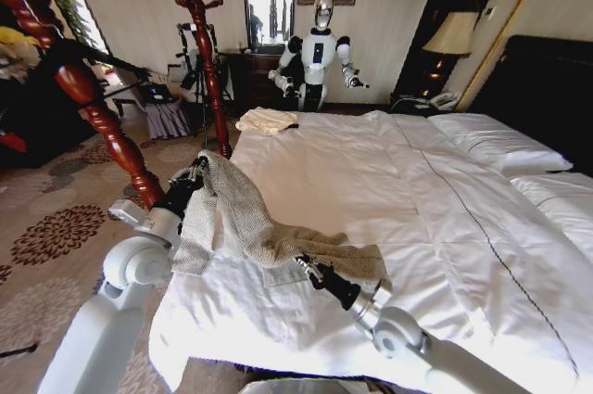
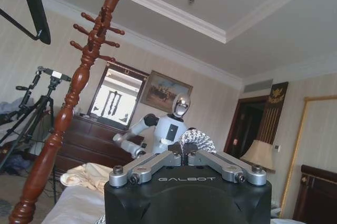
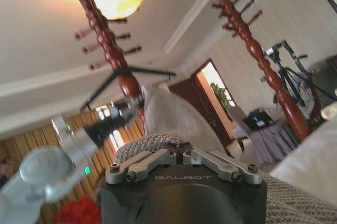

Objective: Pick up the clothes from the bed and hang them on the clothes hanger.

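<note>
Knit jacket [image 1: 243, 213] hangs lifted between both arms at the foot of the bed [image 1: 389, 227]. Left gripper [image 1: 196, 171] is clamped on its upper end, right gripper [image 1: 306, 269] on its lower edge. Black clothes hanger [image 3: 124, 76] is partly cut off beside the wooden poles [image 1: 199, 42].

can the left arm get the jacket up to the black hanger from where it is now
Probably yes: the left gripper, shut on the jacket, sits beside the poles with the hanger above it and open air between.
</note>
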You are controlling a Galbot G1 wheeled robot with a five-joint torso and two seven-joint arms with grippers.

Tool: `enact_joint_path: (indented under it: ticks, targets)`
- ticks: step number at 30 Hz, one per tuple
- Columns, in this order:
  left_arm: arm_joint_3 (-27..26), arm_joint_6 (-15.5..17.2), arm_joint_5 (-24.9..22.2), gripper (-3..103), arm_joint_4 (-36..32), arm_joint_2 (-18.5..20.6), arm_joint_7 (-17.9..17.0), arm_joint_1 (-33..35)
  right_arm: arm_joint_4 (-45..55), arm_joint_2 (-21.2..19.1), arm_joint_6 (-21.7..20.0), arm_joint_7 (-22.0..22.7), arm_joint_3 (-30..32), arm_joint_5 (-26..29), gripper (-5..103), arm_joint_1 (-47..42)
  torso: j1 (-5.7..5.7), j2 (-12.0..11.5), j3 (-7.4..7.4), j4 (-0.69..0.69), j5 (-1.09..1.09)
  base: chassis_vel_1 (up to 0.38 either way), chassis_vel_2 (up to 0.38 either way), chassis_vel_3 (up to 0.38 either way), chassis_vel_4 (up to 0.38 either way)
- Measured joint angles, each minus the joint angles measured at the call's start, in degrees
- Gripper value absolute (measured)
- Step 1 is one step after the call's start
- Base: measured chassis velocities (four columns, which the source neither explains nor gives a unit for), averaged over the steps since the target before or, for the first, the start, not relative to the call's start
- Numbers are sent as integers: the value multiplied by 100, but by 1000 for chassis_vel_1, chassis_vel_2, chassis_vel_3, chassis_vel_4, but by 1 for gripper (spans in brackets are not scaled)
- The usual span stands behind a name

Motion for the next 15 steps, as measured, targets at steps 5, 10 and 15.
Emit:
enact_joint_path:
  ticks: [5,10,15]
  targets:
    - [-59,-73,-429,1,-284,289,235,-8,627,-352,-55,-35,911,1022,0,21,0,0,0,1,-1,0,0,0,0]
    - [-231,-189,-854,1,-559,625,656,8,1256,-553,-96,396,1708,2000,0,222,0,0,0,2,1,0,0,0,0]
    - [-194,-210,-748,1,-417,528,696,77,1660,-516,-258,1583,1910,2163,0,235,-1,0,-1,1,0,0,0,0,0]
